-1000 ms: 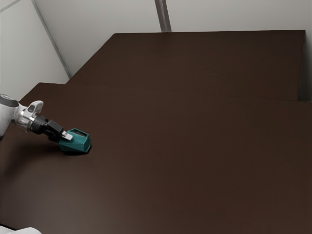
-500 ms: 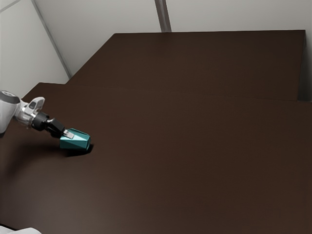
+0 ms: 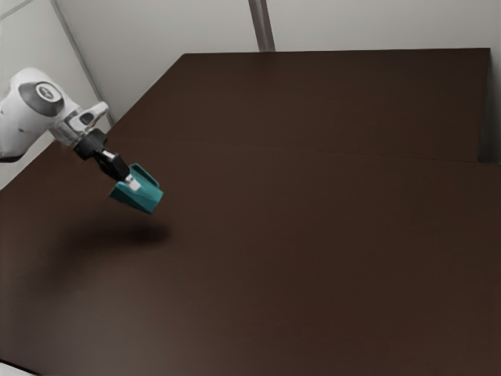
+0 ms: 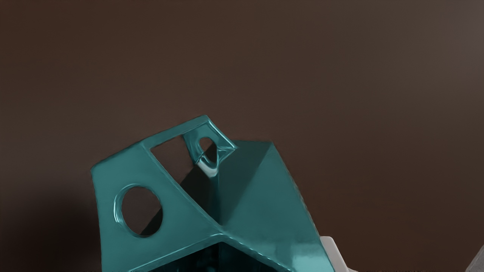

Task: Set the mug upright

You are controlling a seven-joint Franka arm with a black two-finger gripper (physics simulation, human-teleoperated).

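Off the table, my gripper is shut on the teal angular mug, whose shadow falls on the tabletop below. The mug leans over, its handle along the upper side in the exterior view. From the wrist view, the mug presents its handle with round holes and part of its dark opening, facing my hand. A pale fingertip of the gripper lies against the mug's outer wall; the other fingertip is hidden.
The dark brown table stretches beneath and toward the exterior view's right. Pale walls stand behind its far edge, with a grey vertical strip on them.
My hand has risen with the mug and moved slightly toward the exterior view's right. The mug has lifted off the table and its tilt has changed; its shadow now lies apart from it.
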